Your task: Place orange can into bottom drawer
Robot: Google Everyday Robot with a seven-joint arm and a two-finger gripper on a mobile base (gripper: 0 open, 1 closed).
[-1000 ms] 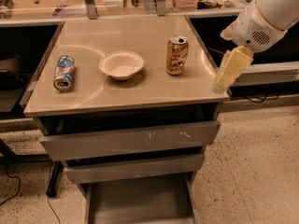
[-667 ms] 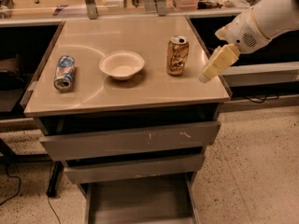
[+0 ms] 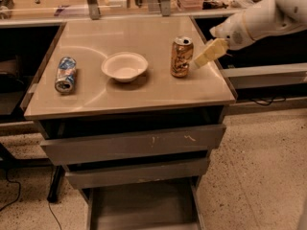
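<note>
The orange can (image 3: 182, 57) stands upright on the tan table top (image 3: 144, 92), right of the middle. My gripper (image 3: 206, 54) comes in from the right on a white arm and sits just right of the can, at about its height, close to it or touching it. The bottom drawer (image 3: 144, 207) is pulled out at the foot of the cabinet, with a bare grey floor.
A white bowl (image 3: 124, 66) sits left of the orange can. A crushed blue-and-white can (image 3: 65, 74) lies near the table's left edge. Two upper drawers (image 3: 134, 145) stick out slightly above the bottom one. Shelves and clutter stand behind the table.
My gripper has moved left and slightly down, from off the table's right edge to right beside the orange can. The can, bowl and drawers have not moved.
</note>
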